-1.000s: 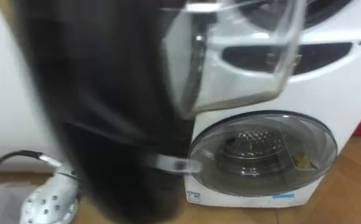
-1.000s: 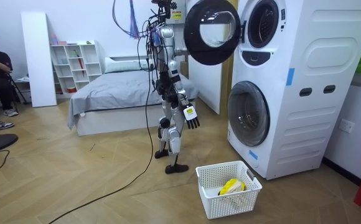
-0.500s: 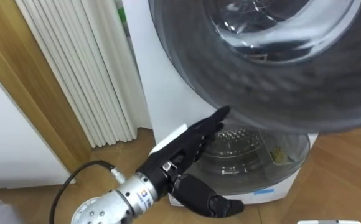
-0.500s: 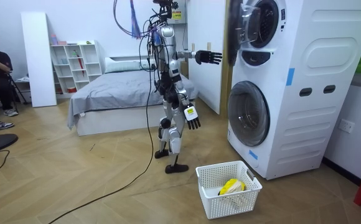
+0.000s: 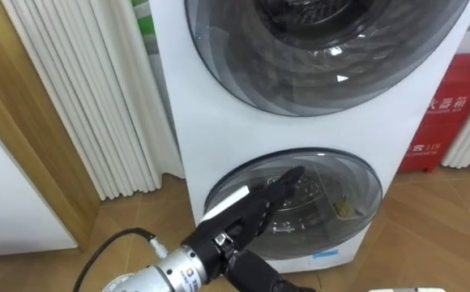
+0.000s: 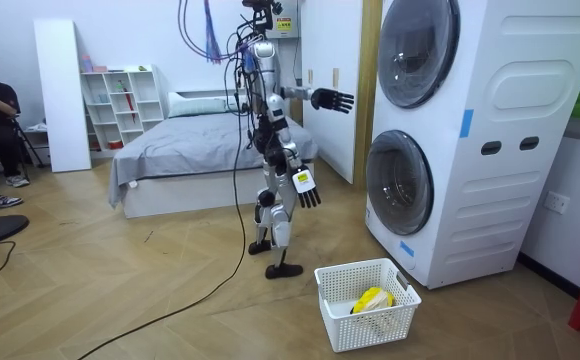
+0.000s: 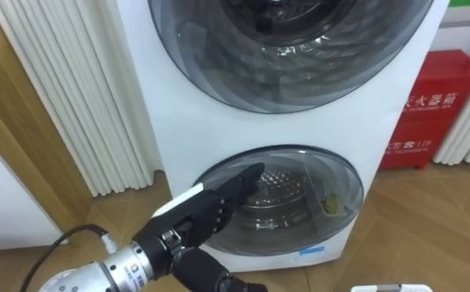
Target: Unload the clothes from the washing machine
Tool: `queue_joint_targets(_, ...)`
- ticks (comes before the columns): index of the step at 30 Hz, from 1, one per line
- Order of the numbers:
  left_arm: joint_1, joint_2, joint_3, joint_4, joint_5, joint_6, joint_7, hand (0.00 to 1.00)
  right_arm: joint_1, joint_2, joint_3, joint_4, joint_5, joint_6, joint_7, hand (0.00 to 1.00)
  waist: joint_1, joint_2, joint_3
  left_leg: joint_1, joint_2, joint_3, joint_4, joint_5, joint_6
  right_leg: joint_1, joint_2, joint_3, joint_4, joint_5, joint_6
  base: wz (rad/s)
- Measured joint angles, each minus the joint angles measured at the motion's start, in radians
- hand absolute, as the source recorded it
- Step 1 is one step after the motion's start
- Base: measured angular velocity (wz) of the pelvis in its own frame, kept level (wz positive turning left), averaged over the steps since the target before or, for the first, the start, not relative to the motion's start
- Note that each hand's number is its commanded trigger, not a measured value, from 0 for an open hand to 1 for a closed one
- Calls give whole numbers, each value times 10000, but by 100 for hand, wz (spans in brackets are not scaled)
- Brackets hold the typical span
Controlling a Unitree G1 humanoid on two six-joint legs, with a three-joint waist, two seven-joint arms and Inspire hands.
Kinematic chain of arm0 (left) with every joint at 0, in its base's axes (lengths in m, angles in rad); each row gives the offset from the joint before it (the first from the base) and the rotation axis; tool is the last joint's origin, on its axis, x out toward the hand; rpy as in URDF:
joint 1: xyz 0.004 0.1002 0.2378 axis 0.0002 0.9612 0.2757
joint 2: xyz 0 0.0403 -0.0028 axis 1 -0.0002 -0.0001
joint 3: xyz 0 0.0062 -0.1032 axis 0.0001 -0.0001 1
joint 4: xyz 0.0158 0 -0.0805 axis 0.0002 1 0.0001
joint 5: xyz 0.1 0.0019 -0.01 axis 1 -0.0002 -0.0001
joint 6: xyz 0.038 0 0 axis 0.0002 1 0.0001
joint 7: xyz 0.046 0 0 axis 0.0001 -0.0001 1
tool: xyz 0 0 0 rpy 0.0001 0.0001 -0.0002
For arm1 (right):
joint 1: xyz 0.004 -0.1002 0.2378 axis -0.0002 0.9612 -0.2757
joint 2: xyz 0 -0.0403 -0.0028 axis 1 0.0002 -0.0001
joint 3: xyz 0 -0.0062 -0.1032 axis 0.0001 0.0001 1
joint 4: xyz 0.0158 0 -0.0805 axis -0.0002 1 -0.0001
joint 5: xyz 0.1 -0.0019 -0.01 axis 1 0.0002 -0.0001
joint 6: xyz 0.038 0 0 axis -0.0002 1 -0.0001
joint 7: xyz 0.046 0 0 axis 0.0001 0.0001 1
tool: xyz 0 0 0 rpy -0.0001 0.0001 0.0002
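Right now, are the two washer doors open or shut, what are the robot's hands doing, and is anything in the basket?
Upper door: shut.
Lower door: shut.
Left hand: open, fingers straight, held out in the air, holding nothing.
Right hand: open, hanging by the robot's side, empty.
Basket: upright on the floor, partly filled.
Clothes: lying in the basket.

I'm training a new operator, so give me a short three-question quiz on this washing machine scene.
1. True or false: the upper door stands open.
2. Which hand is raised toward the washing machine: A, left hand; B, right hand?
3. Fill in: the yellow cloth lies in the white ____.
Key: 1 false; 2 A; 3 basket.
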Motion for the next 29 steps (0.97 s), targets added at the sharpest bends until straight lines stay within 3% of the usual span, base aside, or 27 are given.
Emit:
queue_joint_targets(7, -19, -95, 3, 402, 33, -16, 63, 0, -11, 7, -9, -70, -47, -15, 73, 0, -161, 71, 27, 102, 115, 192, -106, -59, -89, 2, 153, 232, -4, 14, -24, -11)
queue_joint_targets(10, -47, -225, 2, 412, 13, -34, 182, 0, -13, 7, -14, -116, -27, -46, 67, 0, -224, 82, 103, 82, 123, 199, -114, -60, -91, -36, 164, 232, -8, 10, -31, 0)
queue_joint_targets(14, -69, -260, 3, 1065, -3, -369, 517, 0, 7, 0, -15, -242, -49, -43, 50, 0, -195, 81, 97, 73, 119, 242, -154, -59, -92, -114, 170, 270, 8, -3, -51, -5)
queue_joint_targets(17, 15, -252, 43, 2562, -122, -595, 921, 0, 16, -1, -16, -252, 52, 3, 47, 0, -48, 47, 86, 104, 121, 329, -146, -57, -91, -182, 189, 327, 45, -5, -58, -12)
queue_joint_targets(19, 354, -255, 204, 3753, -109, -836, 1309, 0, 80, 2, -39, -258, 217, 17, 79, 0, 82, -39, 56, 124, 130, 368, -142, -57, -92, -169, 219, 389, 36, -10, -83, -17)
queue_joint_targets(20, 707, -258, 429, 4635, -78, -973, 1581, 0, 173, 8, -104, -278, 435, 10, 82, 0, 131, -92, -15, 211, 137, 391, -134, -57, -92, -138, 227, 388, 35, -22, -103, -11)
queue_joint_targets(22, 1148, -241, 818, 6270, -31, -1287, 2029, 0, 369, 58, -421, -281, 818, 5, 65, 0, 375, -212, -27, 376, 170, 390, -132, -58, -95, 13, 261, 390, 7, -40, -140, -11)
queue_joint_targets(24, 1719, -255, 1729, 8587, 0, -1492, 2687, 0, 659, 64, -604, -300, 1291, 2, 73, 0, 667, -403, -73, 471, 219, 388, -133, -111, -183, 81, 313, 387, -2, -80, -189, -7)
queue_joint_targets(27, 2271, -209, 2880, 10773, -34, -1777, 3577, 0, 1001, 73, -855, -284, 1841, 1, 89, 0, 992, -465, -80, 454, 273, 324, -138, -193, -246, 68, 345, 312, 0, -87, -199, 5)
queue_joint_targets(29, 2590, -252, 3461, 11507, -38, -1847, 4063, 0, 1164, 80, -994, -293, 2034, -6, 182, 0, 1149, -468, -79, 466, 277, 267, -141, -211, -247, 125, 332, 178, 4, -87, -199, 9)
